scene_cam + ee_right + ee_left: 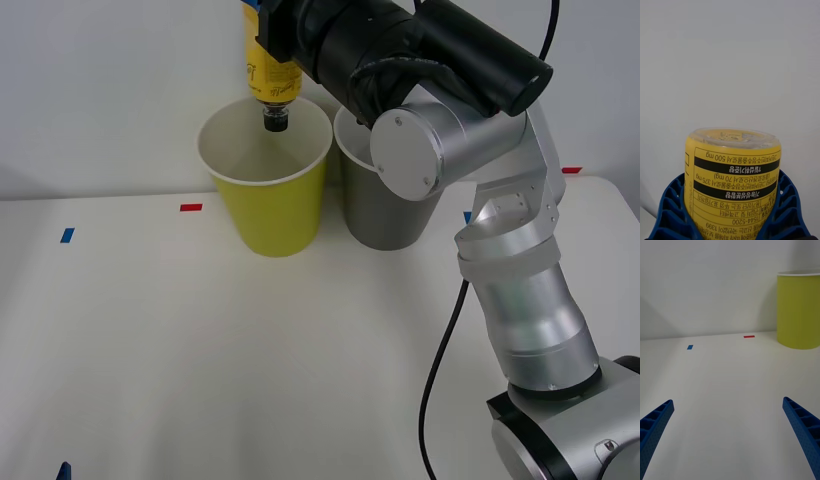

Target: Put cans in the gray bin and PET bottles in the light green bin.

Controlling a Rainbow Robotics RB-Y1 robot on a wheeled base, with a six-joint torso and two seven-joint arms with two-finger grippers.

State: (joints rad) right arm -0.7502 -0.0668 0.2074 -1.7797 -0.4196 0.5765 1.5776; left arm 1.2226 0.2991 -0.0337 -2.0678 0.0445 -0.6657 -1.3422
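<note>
Right gripper (730,225) jaws clamped on PET bottle (270,70), cap-down above light green bin (270,215), left gripper (730,435) jaws apart

The bottle (268,72) is wrapped in a yellow label with black print and solid black bands, little black cap on the end; the bin under it (268,190) is yellow-green with a thin white rim and white inside; its neighbour (383,205) is dark gray; right gripper (732,219) fingers are ribbed blue, same on the left (728,435); red and blue tape marks on a white table (200,350).
</note>
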